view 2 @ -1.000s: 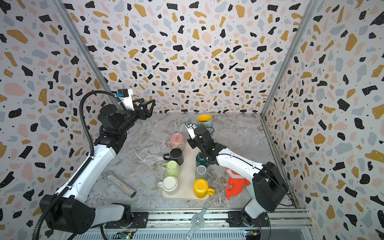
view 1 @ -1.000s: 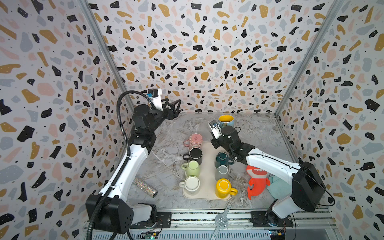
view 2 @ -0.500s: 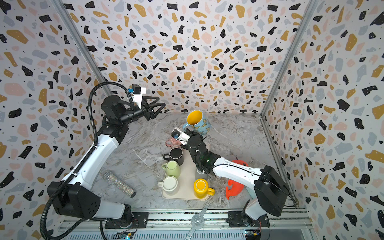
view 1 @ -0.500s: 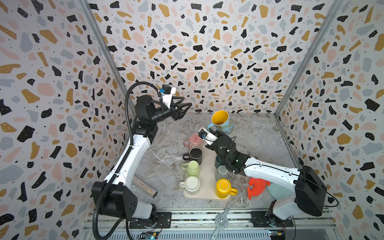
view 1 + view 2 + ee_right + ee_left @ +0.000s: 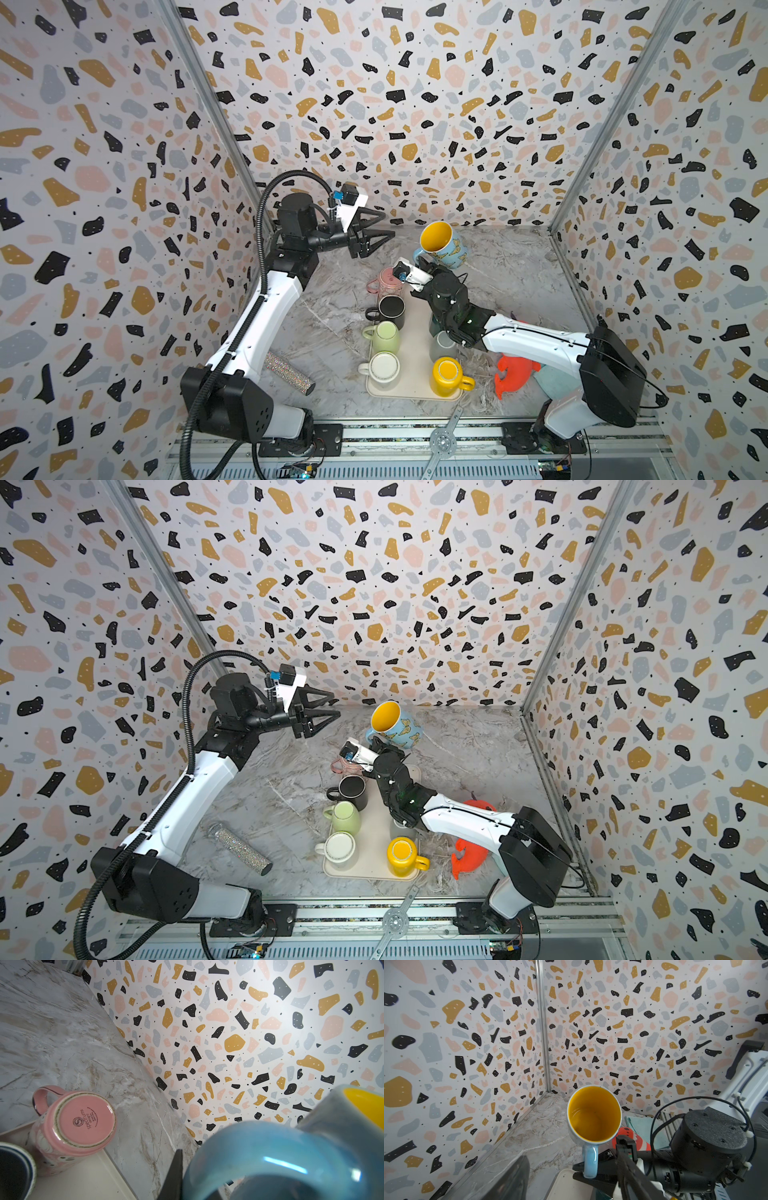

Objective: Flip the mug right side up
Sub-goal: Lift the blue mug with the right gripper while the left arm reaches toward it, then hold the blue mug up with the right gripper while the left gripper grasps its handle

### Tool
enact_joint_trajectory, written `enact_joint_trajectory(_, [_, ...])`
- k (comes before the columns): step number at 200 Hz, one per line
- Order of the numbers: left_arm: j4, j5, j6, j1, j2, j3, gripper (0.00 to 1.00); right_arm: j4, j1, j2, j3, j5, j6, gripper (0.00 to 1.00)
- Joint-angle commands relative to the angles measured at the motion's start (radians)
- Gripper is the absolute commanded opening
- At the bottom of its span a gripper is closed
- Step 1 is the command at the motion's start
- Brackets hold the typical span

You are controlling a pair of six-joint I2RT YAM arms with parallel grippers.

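**Right pincer clamped on mug handle; mug tilted off the tabletop**

Right pincer (image 5: 423, 262): closed tight on the loop handle of the light-blue ceramic mug with butterfly print and yellow inside (image 5: 448, 251). The mug is held off the grey marble tabletop (image 5: 519, 270), above the rear end of the cream rectangular tray (image 5: 415, 330). It is tilted, with its mouth turned up and toward the left arm. The left wrist view looks straight into the yellow inside.

Left pincer (image 5: 387, 225): fingers apart, holding nothing. It is raised, points toward the mug's mouth, and is near the mug but not touching it.

On the tray: a pink ceramic mug (image 5: 83, 1120) stands base-up at the rear corner. A black mug (image 5: 391, 309), a pale green mug (image 5: 384, 337) and a white mug (image 5: 384, 368) follow in a row toward the front. A yellow mug (image 5: 446, 372) sits at the front of the other row.

On the tabletop: an orange plastic toy (image 5: 513, 372) lies right of the tray, and a glittery silver cylinder (image 5: 289, 372) lies left of it.
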Motion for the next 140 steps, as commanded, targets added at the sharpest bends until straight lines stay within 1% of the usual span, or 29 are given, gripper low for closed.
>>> enact_joint_trajectory(1, [-0.080, 0.044, 0.093, -0.016, 0.009, 0.013, 0.65, 0.092, 0.011, -0.027, 0.056, 0.012, -0.045, 0.00])
enact_joint_trajectory(24, [-0.124, 0.044, 0.121, -0.027, 0.030, 0.024, 0.64, 0.090, 0.019, -0.026, 0.053, 0.006, -0.052, 0.00])
enact_joint_trajectory(39, [-0.183, 0.033, 0.155, -0.040, 0.047, 0.036, 0.63, 0.091, 0.023, -0.026, 0.052, 0.005, -0.060, 0.00])
enact_joint_trajectory(81, [-0.477, -0.060, 0.380, -0.081, 0.100, 0.100, 0.62, 0.074, 0.031, -0.025, 0.051, -0.008, -0.070, 0.00])
enact_joint_trajectory(102, [-0.572, -0.089, 0.455, -0.103, 0.121, 0.122, 0.61, 0.075, 0.035, -0.014, 0.052, -0.001, -0.070, 0.00])
enact_joint_trajectory(140, [-0.628, -0.083, 0.490, -0.118, 0.147, 0.122, 0.59, 0.077, 0.043, 0.005, 0.053, 0.007, -0.064, 0.00])
